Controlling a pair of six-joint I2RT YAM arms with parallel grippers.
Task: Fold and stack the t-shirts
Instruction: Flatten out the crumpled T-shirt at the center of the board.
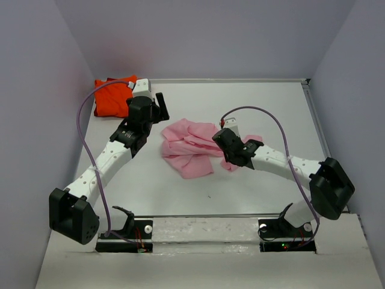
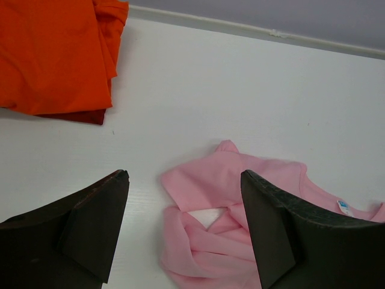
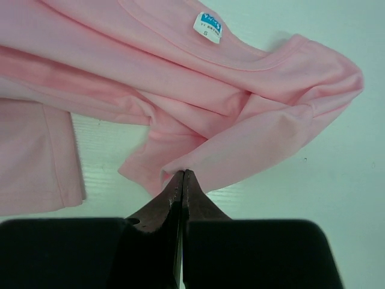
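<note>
The left arm [image 1: 111, 153] reaches forward and inward, and its left claw [image 2: 183, 176] hangs with both fingers spread wide, holding nothing. The right arm [image 1: 283, 162] stretches low to the left, its right claw [image 3: 182, 177] pinched tight on a fold of the pink t-shirt [image 3: 180, 90].

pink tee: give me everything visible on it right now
The pink t-shirt is light pink, soft knit-looking cloth. It lies crumpled and unfolded in a loose heap on the white table, near the middle. Folds overlap and a sleeve twists across the body. The neckline faces up, with a small blue-and-white label inside it. The right claw is shut on a fold at the side toward the right arm. Nothing else appears to touch it.
</note>
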